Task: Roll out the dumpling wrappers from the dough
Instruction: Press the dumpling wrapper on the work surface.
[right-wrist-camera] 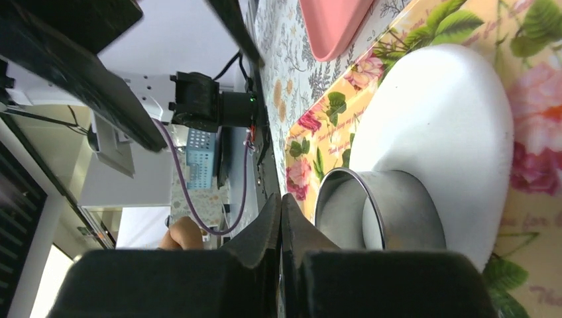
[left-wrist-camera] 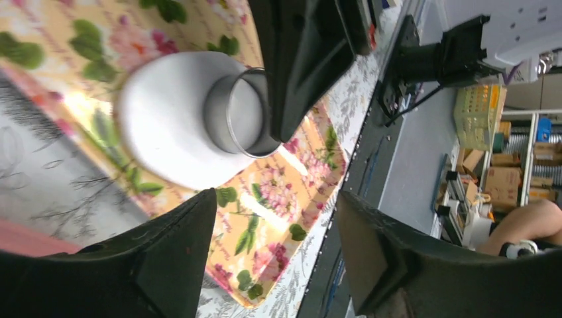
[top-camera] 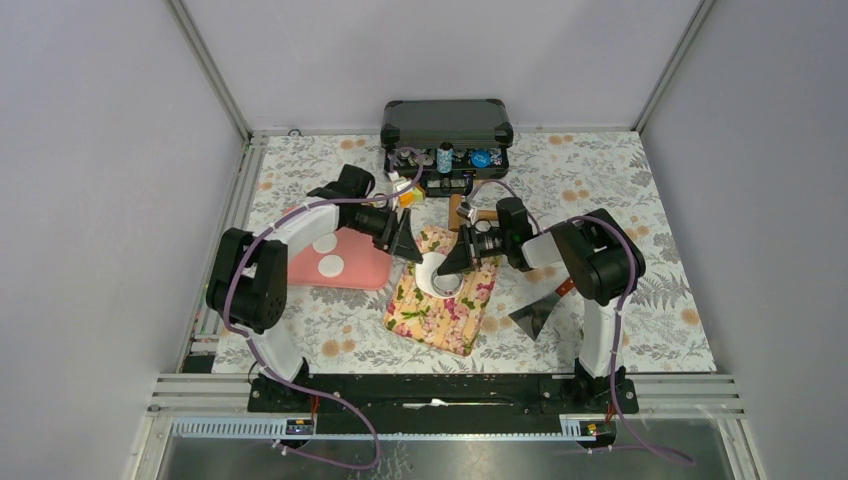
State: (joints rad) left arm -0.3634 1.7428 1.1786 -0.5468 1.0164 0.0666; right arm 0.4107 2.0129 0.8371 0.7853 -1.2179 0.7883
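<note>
The dough lies as a flat white round sheet on the floral mat. A silver ring cutter stands upright on the dough. My right gripper is shut, with its tips just beside the cutter's rim and nothing showing between them. My left gripper hangs open and empty over the mat's edge, next to the dough. Two dumpling wrappers, thin white discs, lie on the pink tray at the left.
An open black toolbox with small items stands at the back. A metal scraper lies right of the mat. Something brown and wooden lies behind the right gripper. Grey walls close off both sides.
</note>
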